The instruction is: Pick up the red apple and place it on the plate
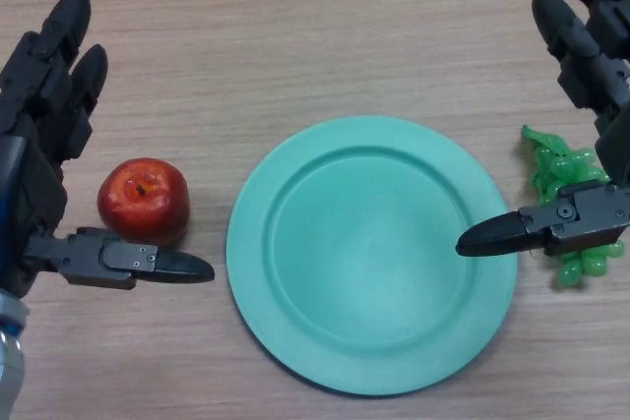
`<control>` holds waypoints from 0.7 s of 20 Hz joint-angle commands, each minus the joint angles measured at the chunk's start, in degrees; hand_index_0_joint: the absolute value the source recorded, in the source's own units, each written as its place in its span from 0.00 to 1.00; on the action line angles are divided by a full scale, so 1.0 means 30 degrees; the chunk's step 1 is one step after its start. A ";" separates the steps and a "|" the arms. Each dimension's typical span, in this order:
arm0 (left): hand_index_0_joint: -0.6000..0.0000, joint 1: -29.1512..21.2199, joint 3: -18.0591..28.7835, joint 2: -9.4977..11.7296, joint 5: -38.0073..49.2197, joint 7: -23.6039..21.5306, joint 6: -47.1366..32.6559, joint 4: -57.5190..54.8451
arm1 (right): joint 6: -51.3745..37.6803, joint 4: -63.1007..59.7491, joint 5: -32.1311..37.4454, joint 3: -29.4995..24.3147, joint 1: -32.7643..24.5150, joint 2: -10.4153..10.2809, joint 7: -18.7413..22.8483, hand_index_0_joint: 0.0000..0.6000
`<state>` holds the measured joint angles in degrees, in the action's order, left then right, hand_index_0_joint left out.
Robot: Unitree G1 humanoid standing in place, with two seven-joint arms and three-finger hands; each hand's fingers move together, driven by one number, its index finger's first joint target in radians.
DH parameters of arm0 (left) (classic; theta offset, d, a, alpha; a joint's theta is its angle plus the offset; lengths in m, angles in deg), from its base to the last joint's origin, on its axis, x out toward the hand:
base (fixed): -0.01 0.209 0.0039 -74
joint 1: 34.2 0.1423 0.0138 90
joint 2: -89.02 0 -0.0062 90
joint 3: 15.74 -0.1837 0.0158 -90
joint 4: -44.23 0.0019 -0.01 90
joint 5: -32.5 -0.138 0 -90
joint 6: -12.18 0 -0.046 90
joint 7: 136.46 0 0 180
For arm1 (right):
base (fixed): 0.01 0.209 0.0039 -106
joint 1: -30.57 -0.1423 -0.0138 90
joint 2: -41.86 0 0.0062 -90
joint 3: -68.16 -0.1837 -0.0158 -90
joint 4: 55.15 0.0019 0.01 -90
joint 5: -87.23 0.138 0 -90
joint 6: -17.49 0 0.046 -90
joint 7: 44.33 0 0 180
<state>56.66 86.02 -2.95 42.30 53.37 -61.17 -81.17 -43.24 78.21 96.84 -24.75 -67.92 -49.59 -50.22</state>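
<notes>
Red apple (144,200) is sitting on the wooden bench (295,36) just left of the green plate (295,341). Left hand (44,135) is flanking it, fingers straight, holding nothing. Right hand (591,95) is hovering open over green grapes (561,169), thumb over the plate's rim.

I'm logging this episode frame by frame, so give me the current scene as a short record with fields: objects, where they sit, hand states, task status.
apple: red apple on the table, left of the plate, stem end up
plate: green plate in the centre, nothing on it
other: green grapes right of the plate, partly behind the right hand
left hand: left hand open beside the apple, thumb in front of it, not gripping
right hand: right hand open, thumb tip over the plate's right rim
task status: apple not yet picked up
</notes>
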 commanded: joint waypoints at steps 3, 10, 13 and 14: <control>1.00 -0.0237 0.0634 0.0457 0.0213 -0.0814 -0.1764 -0.0950 | -0.2599 0.0613 0.0821 -0.0980 -0.0297 0.0357 0.0390 0.00; 1.00 -0.0007 0.2221 0.0758 -0.0294 -0.0271 -0.3127 0.0102 | -0.2372 0.1174 0.0584 -0.0489 -0.0063 0.0134 0.0342 0.00; 1.00 -0.0185 0.3665 0.1370 -0.0245 -0.0068 -0.4889 0.2476 | -0.2592 0.0978 0.0305 -0.0174 0.0144 -0.0083 0.0553 0.00; 1.00 -0.0257 0.3865 0.1539 -0.0519 -0.0144 -0.5611 0.3323 | -0.2591 0.0963 0.0152 -0.0004 0.0136 -0.0148 0.0645 0.00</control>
<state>57.35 93.56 -1.30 41.65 53.41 -68.33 -67.92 -43.25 78.33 96.76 -23.67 -66.35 -50.50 -49.45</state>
